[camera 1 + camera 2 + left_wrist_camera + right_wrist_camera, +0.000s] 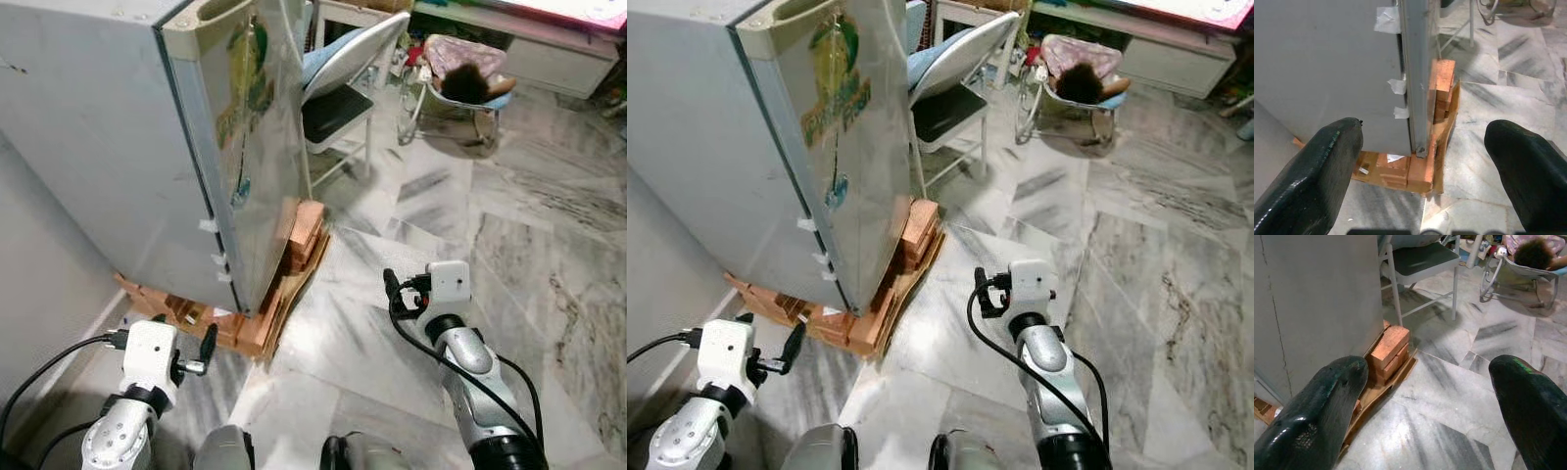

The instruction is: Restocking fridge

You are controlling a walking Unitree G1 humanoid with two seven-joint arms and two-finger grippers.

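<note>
Left eye view: fridge (127,127) fills upper left of frame, door shut, standing on bricks (306,235) and cardboard. Left gripper (201,352) sits lower left, near fridge's bottom corner; right gripper (394,292) at lower centre-right over marble floor (549,245). Both have jaws spread, holding nothing. I judge approach still underway: I'd square up to door front, keep clear of folding chair (338,93), raise an arm w/ fingers open toward door edge.

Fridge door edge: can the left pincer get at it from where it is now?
Probably yes. The left pincer is open, low beside the fridge, aimed at the door edge. Bricks and cardboard jut out between, but sit lower.
</note>
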